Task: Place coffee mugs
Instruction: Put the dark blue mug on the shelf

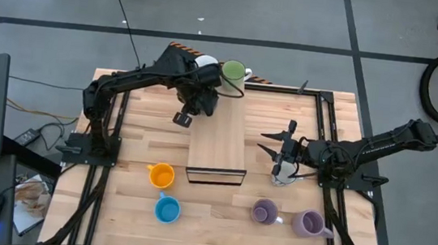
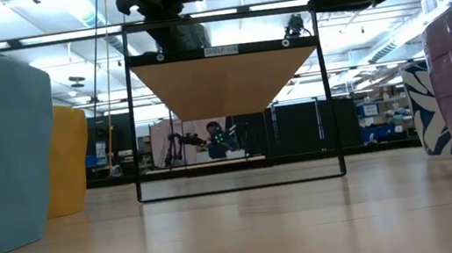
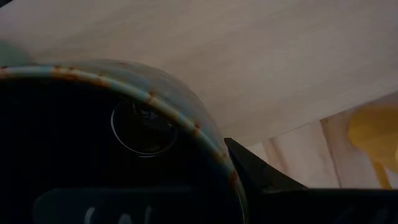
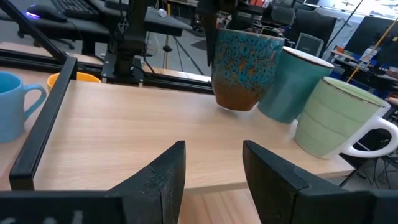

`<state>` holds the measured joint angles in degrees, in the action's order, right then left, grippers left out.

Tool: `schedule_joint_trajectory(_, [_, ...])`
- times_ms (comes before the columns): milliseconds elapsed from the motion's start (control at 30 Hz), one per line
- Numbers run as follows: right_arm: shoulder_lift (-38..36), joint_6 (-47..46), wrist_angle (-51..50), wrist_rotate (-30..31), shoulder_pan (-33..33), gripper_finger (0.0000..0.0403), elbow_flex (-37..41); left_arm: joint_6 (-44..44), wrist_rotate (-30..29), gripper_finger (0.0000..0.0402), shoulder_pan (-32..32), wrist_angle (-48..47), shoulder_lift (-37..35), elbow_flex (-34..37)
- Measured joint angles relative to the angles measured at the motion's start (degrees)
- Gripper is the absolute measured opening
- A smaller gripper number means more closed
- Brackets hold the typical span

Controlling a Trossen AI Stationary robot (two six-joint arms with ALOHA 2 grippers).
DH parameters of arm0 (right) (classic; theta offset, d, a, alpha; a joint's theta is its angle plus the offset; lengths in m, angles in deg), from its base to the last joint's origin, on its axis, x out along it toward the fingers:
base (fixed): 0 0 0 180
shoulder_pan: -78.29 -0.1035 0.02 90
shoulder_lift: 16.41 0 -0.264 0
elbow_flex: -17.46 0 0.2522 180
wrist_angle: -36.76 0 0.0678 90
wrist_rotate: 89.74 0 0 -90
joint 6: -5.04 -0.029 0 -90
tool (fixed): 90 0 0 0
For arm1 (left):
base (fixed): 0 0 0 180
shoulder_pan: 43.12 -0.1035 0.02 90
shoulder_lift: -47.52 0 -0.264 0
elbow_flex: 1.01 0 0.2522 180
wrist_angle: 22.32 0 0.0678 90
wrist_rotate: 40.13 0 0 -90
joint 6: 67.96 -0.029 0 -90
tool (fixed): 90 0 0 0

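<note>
My left gripper reaches over the far end of the wooden shelf and is shut on a speckled teal-and-brown mug. Behind it on the shelf's far end stand a plain teal mug and a light green mug with a white handle. My right gripper stands open to the right of the shelf, level, pointing at these mugs and holding nothing. A white mug with a blue pattern stands on the table under it. My left gripper holds the speckled mug by its rim, one finger inside the dark hollow and one finger outside the wall. The fingers come from above, pointing down. The mug hangs upright close over the shelf's top; whether its base touches, I cannot tell.
On the table in front of the shelf stand an orange mug and a blue mug on the left, and two light purple mugs on the right. The shelf's near half is bare wood.
</note>
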<state>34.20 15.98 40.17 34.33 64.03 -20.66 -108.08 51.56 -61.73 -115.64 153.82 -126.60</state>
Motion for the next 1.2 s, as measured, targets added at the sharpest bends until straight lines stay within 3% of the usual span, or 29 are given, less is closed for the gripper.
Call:
schedule_joint_trajectory(900, [-0.01, 0.12, 0.19, -0.22, 0.01, 0.0165, 0.00, 0.47, -1.70, 0.0044, -0.51, -0.44, 1.38, 0.07])
schedule_joint_trajectory(1200, [-0.02, 0.12, 0.10, -0.24, 0.00, 0.0165, 0.00, 0.75, -2.88, 0.0090, -0.51, 1.47, 1.36, 0.04])
